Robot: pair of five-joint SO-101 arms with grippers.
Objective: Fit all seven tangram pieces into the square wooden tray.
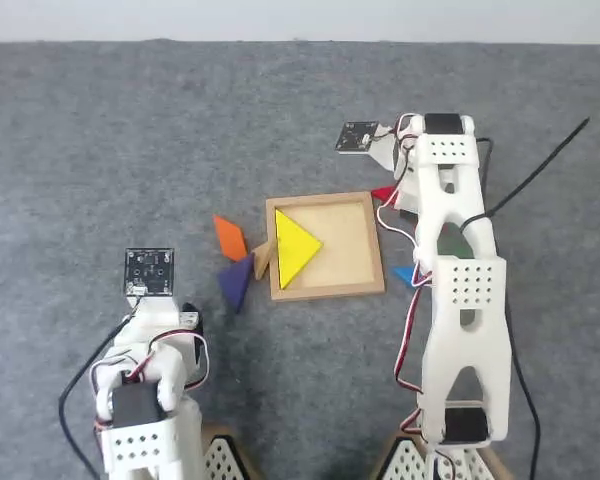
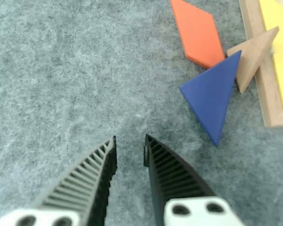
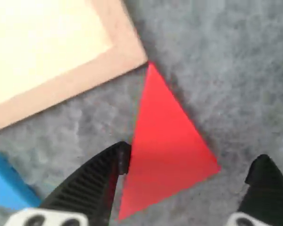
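Note:
The square wooden tray point(image 1: 376, 240) lies mid-table with a yellow triangle point(image 1: 295, 247) inside it. A tan triangle point(image 1: 263, 258) leans on its left rim, beside an orange parallelogram point(image 1: 230, 237) and a dark blue triangle point(image 1: 237, 282). A red triangle point(image 3: 167, 146) lies flat on the carpet off the tray's far right corner point(image 3: 85, 70). My right gripper point(image 3: 193, 162) is open wide, with one finger on each side of that piece. A light blue piece point(image 1: 405, 274) sits right of the tray. My left gripper point(image 2: 129, 143) hangs over bare carpet, a narrow gap between its fingers.
A green piece point(image 1: 453, 243) shows partly under the right arm. Grey carpet covers the whole table, with wide free room at the far side and the left. A black cable point(image 1: 540, 170) runs off to the right.

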